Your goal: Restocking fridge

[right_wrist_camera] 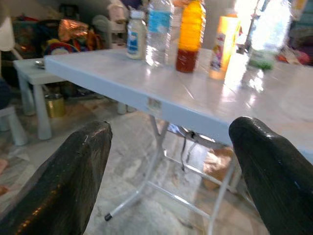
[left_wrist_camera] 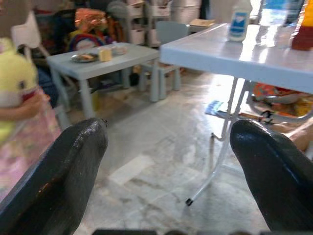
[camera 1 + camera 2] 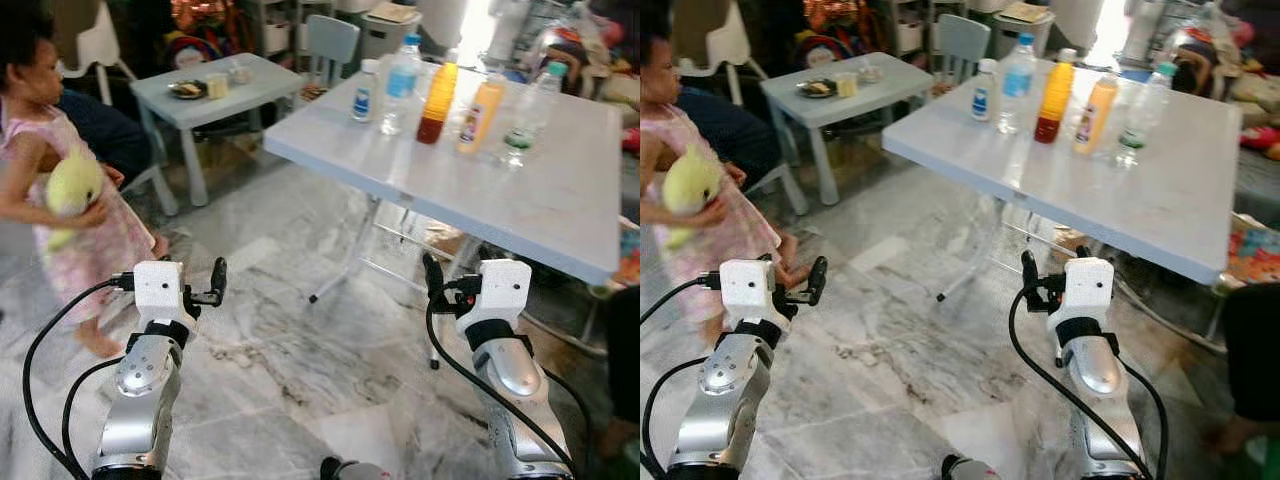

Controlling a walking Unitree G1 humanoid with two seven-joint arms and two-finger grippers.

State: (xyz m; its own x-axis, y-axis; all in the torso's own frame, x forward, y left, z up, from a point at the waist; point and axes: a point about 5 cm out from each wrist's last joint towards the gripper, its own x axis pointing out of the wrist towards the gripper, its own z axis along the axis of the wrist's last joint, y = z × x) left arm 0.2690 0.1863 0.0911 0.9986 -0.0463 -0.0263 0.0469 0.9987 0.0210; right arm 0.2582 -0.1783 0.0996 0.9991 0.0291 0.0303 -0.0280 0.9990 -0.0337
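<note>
Bottles wait on the table, both my grippers held low and wide

Marble floor (image 3: 300, 330) spreads under me, grey and veined. Ahead to my right stands the big folding table (image 3: 540, 190), its pale top tilted across my view, white legs beneath. Further off to my left sits a small table (image 3: 190, 105) with a plate and cups on it, a small grey chair (image 3: 330, 40) beyond it.

A child (image 3: 60, 200) in a pink dress stands at my left, well apart from the big table, hugging a yellow plush toy (image 3: 70, 190).

My arms reach forward over the floor. My left gripper (image 2: 168, 161) hovers with fingers spread wide, nothing between them. My right gripper (image 1: 171, 166) is just as wide and bare, pointing at the big table's near edge.

Along the big table's far side stand five bottles in a row: a small white bottle (image 3: 365, 92), a clear water bottle (image 3: 400, 85), a tall orange bottle (image 3: 437, 103) with a dark base, a yellow juice bottle (image 3: 478, 115), and a clear bottle (image 3: 530, 115) with a green band.
</note>
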